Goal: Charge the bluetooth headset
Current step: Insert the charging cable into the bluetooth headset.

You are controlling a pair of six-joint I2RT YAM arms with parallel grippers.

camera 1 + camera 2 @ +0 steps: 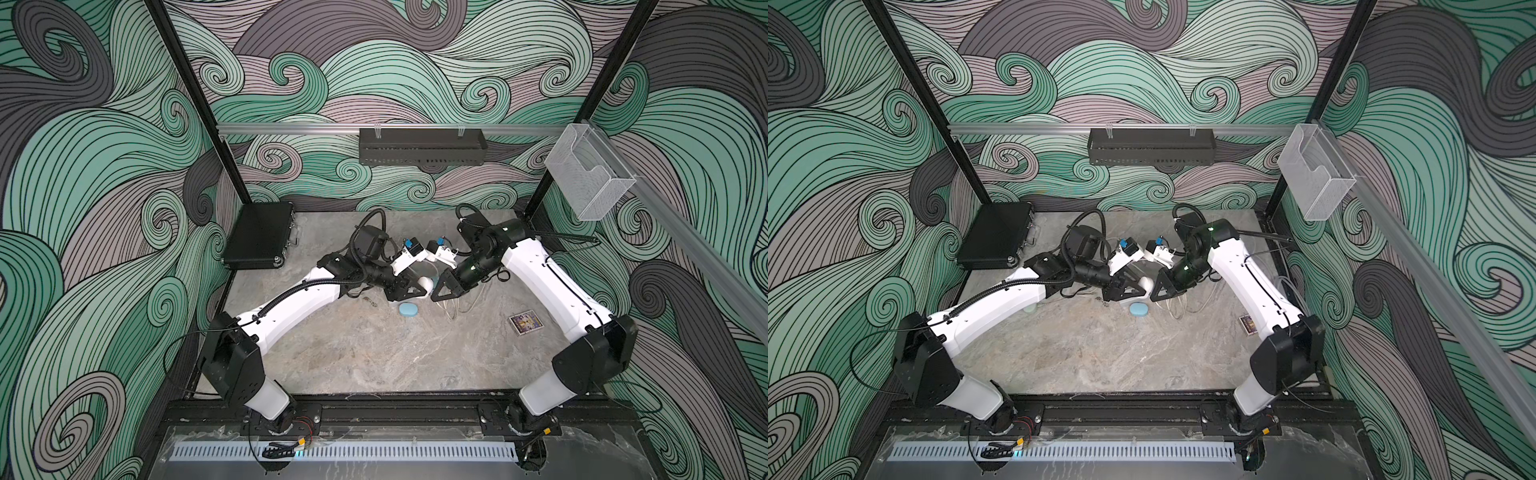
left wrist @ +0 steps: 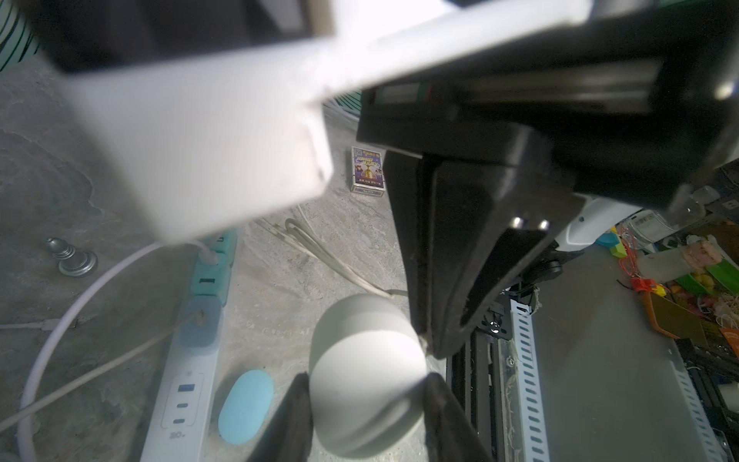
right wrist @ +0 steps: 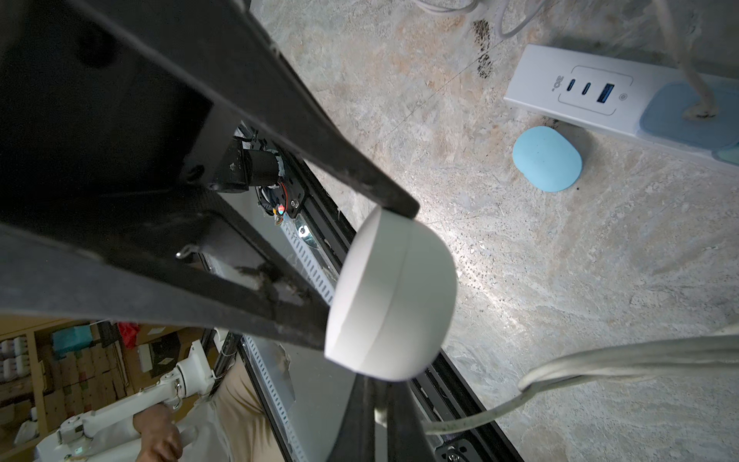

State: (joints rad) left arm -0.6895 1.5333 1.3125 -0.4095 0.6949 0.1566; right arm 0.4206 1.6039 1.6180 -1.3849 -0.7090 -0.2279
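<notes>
Marbled grey tabletop [image 1: 374, 357] under swirling green wave walls was my workspace, and both arms met toward twelve o'clock of its middle. My left pincer [image 2: 368, 404] gripped the white earbud case [image 2: 366, 372] by its sides, jaws part-way apart because the case filled them. It held the case clear of the table, I judge so that the port end faced my other arm. My right pincer [image 3: 378, 400] was pinched fully together on the charging cable [image 3: 476, 420], its tip right against the case, presumably to push the plug in. A blue oval case [image 1: 408, 310] lay at about seven o'clock of the held one, just beside the white power strip [image 3: 560, 92]. A small card box [image 1: 525, 324] sat at four o'clock, well apart. Hidden from me were the plug between my closed fingers, the case's port, and whether the two had mated. In both top views my wrists covered most of the power strip, and I could not trace the cable's far end
</notes>
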